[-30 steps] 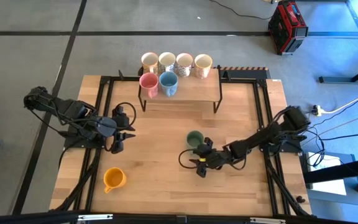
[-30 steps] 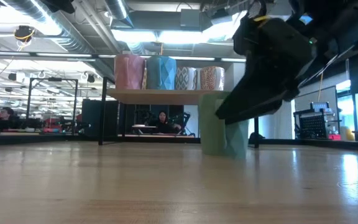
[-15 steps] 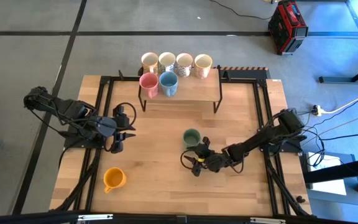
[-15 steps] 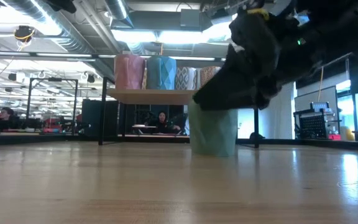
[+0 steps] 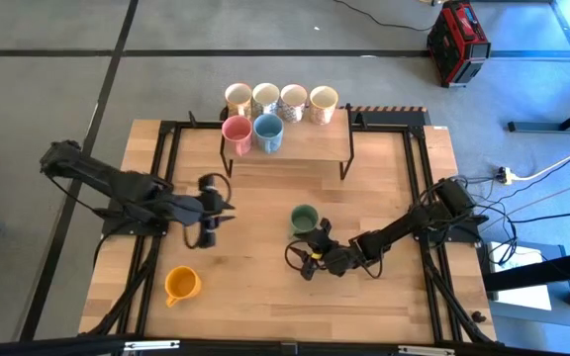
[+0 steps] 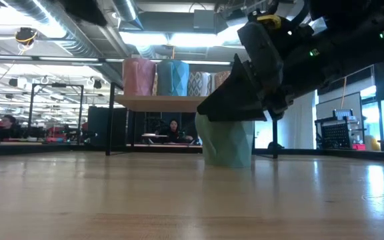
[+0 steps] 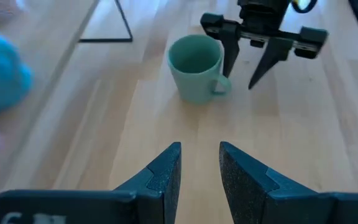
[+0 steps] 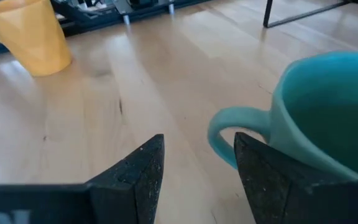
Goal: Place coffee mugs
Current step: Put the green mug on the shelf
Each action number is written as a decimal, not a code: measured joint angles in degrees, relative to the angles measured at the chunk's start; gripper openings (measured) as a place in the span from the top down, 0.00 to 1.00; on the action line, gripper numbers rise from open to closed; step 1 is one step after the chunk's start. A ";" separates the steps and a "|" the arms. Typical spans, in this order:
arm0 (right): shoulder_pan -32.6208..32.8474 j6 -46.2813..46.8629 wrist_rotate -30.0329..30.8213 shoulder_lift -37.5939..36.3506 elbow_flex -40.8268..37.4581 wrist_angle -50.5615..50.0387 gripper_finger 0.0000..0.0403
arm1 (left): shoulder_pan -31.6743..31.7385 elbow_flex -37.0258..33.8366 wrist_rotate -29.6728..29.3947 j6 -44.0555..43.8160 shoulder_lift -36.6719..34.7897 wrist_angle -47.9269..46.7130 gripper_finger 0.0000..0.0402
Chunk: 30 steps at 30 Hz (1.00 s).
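The green mug [image 5: 304, 220] stands upright on the table, right of the middle, with its handle [image 7: 219, 86] turned to the near side. My right gripper [image 5: 305, 257] is low beside that handle and open, one finger close against it [image 8: 197, 149]. My left gripper [image 5: 226, 213] hovers open and empty left of the middle, pointing at the green mug [image 7: 197, 162]. An orange mug [image 5: 181, 285] stands near the front left. A pink mug [image 5: 237, 133], a blue mug [image 5: 267, 131] and several cream mugs [image 5: 280, 99] stand on the raised shelf [image 5: 310, 148]. My right gripper comes at the green mug nearly level from the table's near right. One finger [image 8: 272, 186] stands right at the handle's loop [image 8: 229, 134] and covers its lower end. I cannot tell whether it touches. The mug rests on its base on the table.
The shelf stands on thin black legs [image 5: 228, 163] at the far middle, with room under it. Black rails [image 5: 161, 188] run along both sides of the table. Bare wood lies between the two grippers and along the near edge.
My left gripper has swung toward the table's right, toward the green mug, and sunk a little. My right gripper has tipped and crept toward the table's left. The green mug has slid a short way to the left and stays upright.
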 joint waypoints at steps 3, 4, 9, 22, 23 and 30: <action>0.00 -0.16 0.22 -0.02 0.08 -0.01 0.54 | 2.37 -5.60 1.28 1.23 3.21 10.29 0.74; 0.00 -0.14 0.68 -0.02 0.08 0.02 0.54 | 3.19 -7.33 2.03 1.21 4.52 13.31 0.74; 0.00 -0.16 0.96 -0.02 0.08 -0.47 0.54 | 7.36 -12.26 6.54 1.14 12.59 25.00 0.74; 0.00 -0.36 -0.78 2.27 0.09 -1.21 0.54 | 11.86 -12.34 20.81 2.94 36.84 52.89 0.74; 0.00 -0.36 -0.87 2.67 0.22 -1.22 0.54 | 11.89 -12.34 21.21 2.88 38.02 54.99 0.74; 0.00 -2.89 1.52 3.56 2.33 -1.16 0.54 | 12.25 -12.34 21.62 2.92 42.39 66.00 0.74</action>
